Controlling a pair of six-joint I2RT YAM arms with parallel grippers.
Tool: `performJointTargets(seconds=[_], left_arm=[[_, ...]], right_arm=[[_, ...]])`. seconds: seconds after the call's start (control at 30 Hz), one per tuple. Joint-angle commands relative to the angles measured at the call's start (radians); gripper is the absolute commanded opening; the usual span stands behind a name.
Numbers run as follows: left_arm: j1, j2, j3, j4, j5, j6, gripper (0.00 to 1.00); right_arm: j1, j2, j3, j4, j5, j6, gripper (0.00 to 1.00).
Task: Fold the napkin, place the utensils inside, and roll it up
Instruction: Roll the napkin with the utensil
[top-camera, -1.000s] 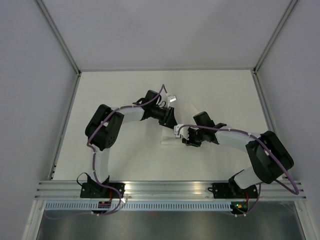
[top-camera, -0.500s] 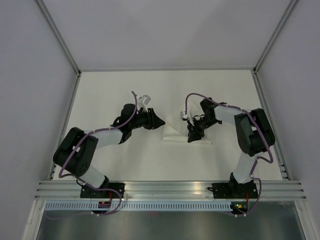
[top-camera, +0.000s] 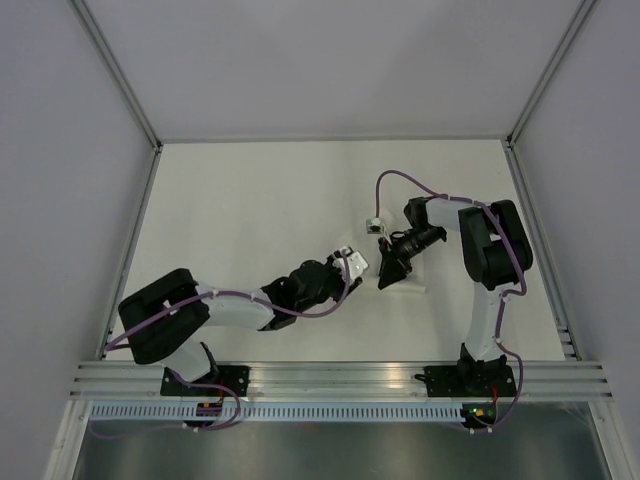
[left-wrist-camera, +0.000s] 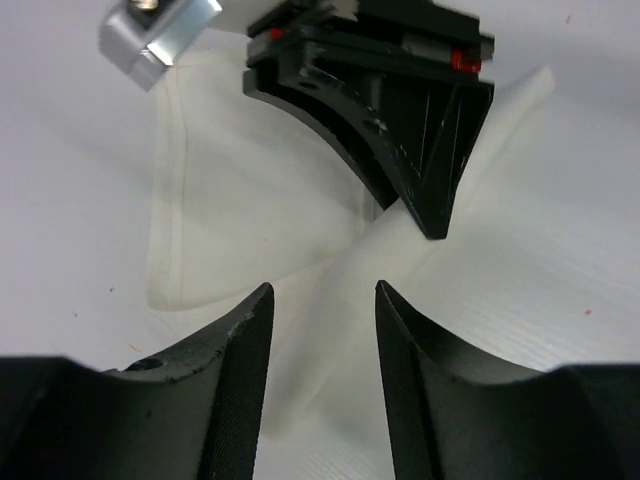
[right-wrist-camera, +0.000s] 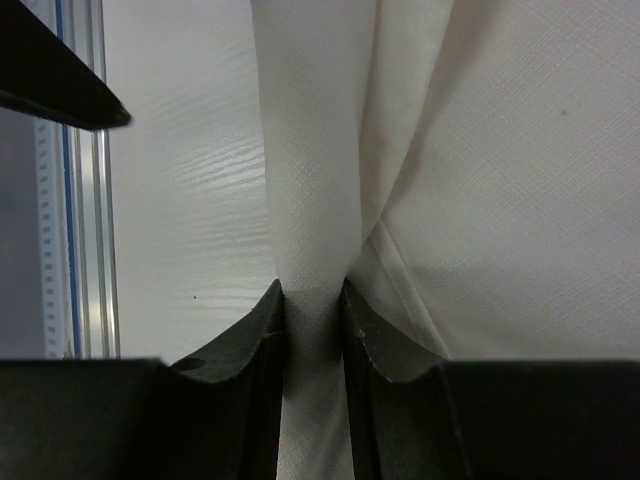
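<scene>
We find the left arm (top-camera: 240, 305) stretched low toward 2 o'clock. The left pincer (left-wrist-camera: 320, 300) stands partly open and empty above the napkin (right-wrist-camera: 320, 150). The right arm (top-camera: 490, 250) is folded, its wrist aimed at 7 o'clock. The right pincer (right-wrist-camera: 312, 295) is clamped on a bunched napkin fold, between 4 and 5 o'clock from the table (top-camera: 250, 190) centre.
</scene>
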Motion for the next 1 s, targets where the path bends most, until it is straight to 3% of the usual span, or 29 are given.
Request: performJointTargets(seconds=[0.0,0.23,0.43,0.57,0.77,0.97], left_arm=[[-0.063,0.081,0.052,0.071,-0.11,0.304,0.52],[-0.154,0.236,0.121,0.095,-0.098,0.501,0.66],[-0.154,0.305,0.167,0.05,-0.055,0.559,0.69],[-0.144,0.335,0.218,-0.036,0.003,0.521,0.68],[-0.117,0.353,0.287,-0.213,0.109,0.435,0.58],[-0.085,0.385,0.356,-0.361,0.213,0.355,0.31]], right_arm=[[0.003,0.08,-0.015,-0.011,0.147,-0.071,0.01],[0.003,0.087,-0.006,-0.014,0.148,-0.063,0.0],[0.003,0.1,0.005,-0.025,0.148,-0.063,0.0],[0.005,0.1,0.008,-0.027,0.15,-0.062,0.0],[0.003,0.101,0.009,-0.025,0.151,-0.06,0.0],[0.003,0.101,0.011,-0.023,0.15,-0.056,0.0]])
